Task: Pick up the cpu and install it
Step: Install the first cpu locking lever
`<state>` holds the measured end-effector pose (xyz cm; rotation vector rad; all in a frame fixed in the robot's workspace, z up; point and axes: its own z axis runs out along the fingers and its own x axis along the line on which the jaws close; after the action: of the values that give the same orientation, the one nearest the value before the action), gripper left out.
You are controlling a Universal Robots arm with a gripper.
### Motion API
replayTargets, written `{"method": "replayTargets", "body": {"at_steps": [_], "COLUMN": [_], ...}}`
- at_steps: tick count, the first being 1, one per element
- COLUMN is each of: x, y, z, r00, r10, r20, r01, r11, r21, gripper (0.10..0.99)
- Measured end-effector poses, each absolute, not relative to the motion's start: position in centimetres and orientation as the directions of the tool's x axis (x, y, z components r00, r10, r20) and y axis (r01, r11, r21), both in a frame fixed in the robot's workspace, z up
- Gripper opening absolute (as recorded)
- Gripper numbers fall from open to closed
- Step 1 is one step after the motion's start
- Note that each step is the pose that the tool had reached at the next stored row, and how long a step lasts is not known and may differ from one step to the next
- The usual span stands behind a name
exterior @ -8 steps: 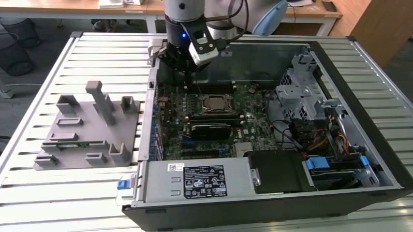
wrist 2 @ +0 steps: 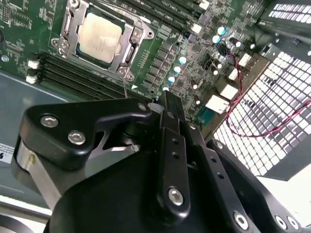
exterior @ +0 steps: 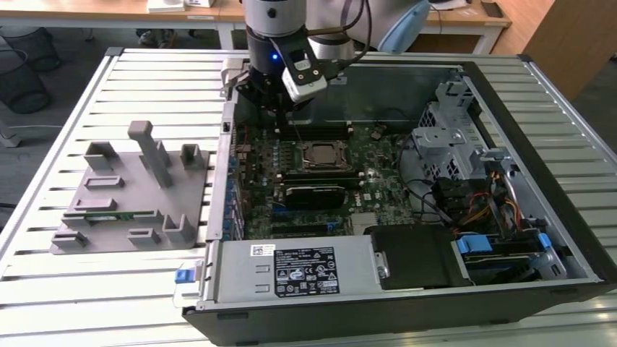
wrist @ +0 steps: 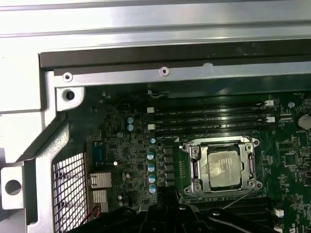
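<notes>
I see open computer case on slatted table, motherboard inside. Arm points straight down over far edge of board. Gripper pinched narrow, nothing held, just beside socket. Cpu lies seated in socket, metal top up.

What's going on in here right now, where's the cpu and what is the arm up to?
The arm is working inside an open computer case on the slatted table. The cpu sits in the metal-framed socket on the motherboard, silver top facing up. The gripper hangs over the memory slots just beside that socket, apart from the cpu and not touching it. A grey parts fixture stands on the table at the exterior view's left.
</notes>
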<state>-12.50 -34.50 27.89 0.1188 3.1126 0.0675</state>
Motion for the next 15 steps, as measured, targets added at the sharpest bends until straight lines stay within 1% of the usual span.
{"method": "replayTargets", "body": {"at_steps": [15], "x": [-12.44], "y": [-33.67], "z": [27.22], "r00": [-0.997], "r10": [0.077], "r20": [-0.024], "r01": [0.076], "r11": [0.996], "r21": [0.044], "gripper": [0.114]}}
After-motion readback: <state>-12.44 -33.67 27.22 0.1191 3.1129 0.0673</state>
